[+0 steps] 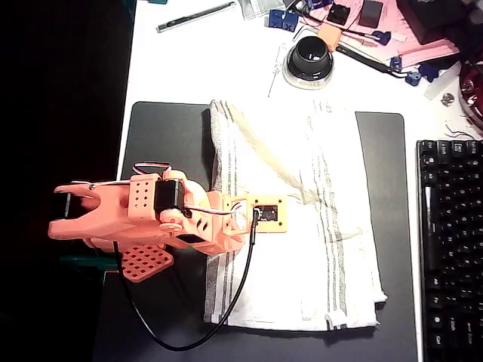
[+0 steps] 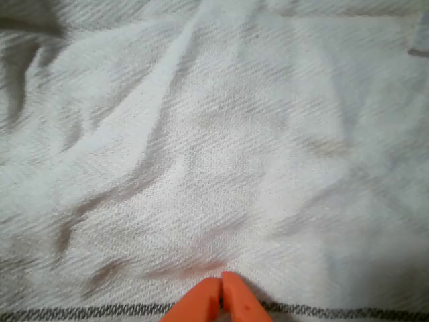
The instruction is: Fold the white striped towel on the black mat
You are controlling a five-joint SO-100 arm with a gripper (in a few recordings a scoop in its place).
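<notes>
We see the white striped towel [image 1: 302, 219] lying on the black mat [image 1: 166, 143] on the desk [image 1: 211, 68], spread from about 12 to 6 o'clock of the overhead view, wrinkled and possibly doubled already, though we cannot confirm layer count. In the wrist view the end effector [image 2: 221, 298] has its fingers together at 6 o'clock, tips on the cloth beside a grey stripe. We judge folding still remains, no cloth being visibly clamped.

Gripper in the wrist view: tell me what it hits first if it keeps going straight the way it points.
Most likely the white striped towel: the gripper, fingertips together, points at its wrinkled cloth just past a grey stripe. Depth is unclear.
</notes>
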